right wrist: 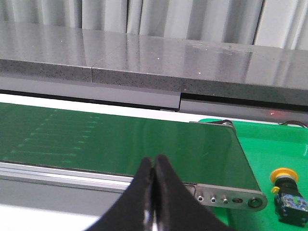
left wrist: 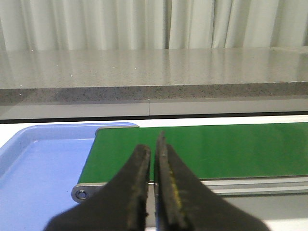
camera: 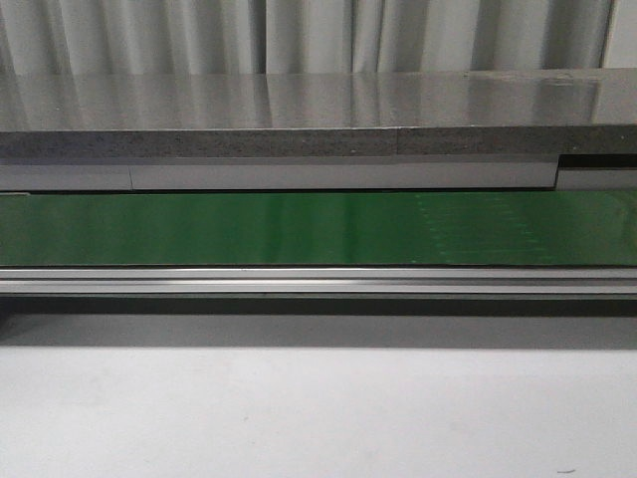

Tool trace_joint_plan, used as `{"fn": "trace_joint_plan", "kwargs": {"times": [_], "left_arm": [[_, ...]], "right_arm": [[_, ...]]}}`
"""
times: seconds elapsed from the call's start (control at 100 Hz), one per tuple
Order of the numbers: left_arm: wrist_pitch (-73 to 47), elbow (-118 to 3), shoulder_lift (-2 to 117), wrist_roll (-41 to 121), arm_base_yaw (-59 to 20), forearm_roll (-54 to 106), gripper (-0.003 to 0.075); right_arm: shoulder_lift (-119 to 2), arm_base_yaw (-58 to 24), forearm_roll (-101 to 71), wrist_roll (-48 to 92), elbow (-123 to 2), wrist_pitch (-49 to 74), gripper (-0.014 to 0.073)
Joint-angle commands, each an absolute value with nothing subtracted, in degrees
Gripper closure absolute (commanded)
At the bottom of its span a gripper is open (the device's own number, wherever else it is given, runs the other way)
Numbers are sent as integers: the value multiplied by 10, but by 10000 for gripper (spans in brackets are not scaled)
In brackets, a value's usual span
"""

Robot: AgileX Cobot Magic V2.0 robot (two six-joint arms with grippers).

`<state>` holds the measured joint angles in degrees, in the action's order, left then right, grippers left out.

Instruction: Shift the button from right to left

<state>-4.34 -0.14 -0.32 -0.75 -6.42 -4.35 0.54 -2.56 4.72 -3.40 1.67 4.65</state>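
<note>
Even, soft indoor light, no hard shadows. Front view: grey counter (camera: 318,105) w/ pale vertical reflections of curtain, mild sheen on green belt (camera: 318,229) center to 3 o'clock, dark shadow band under rail. Worktop (camera: 318,418) bright, flat. Wrist views: both pincers, left (left wrist: 154,192) & right (right wrist: 153,197), close to lens, soft/out of focus at 6 o'clock. Button (right wrist: 288,192) slightly blurry. Overall low-res, bit grainy.

White counter (camera: 318,418) carries 1 green conveyor belt (camera: 318,229) in an aluminium frame, running left-right. Blue tray (left wrist: 38,168) at belt's left end; green tray (right wrist: 274,154) at right end, holding the button (right wrist: 288,195).
</note>
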Motion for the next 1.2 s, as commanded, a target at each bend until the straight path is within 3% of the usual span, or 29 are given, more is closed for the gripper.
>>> {"fn": "trace_joint_plan", "kwargs": {"times": [0.0,0.72,0.93,1.19], "left_arm": [[7,22,-23,-9,-66,-39,715],[7,22,-23,-9,-66,-39,715],[7,22,-23,-9,-66,-39,715],[7,22,-23,-9,-66,-39,715]], "right_arm": [[15,-28,47,-29,17,-3,662],[15,-28,47,-29,17,-3,662],[15,-27,47,-29,8,-51,662],[-20,-27,47,-29,-132,147,662]]}}
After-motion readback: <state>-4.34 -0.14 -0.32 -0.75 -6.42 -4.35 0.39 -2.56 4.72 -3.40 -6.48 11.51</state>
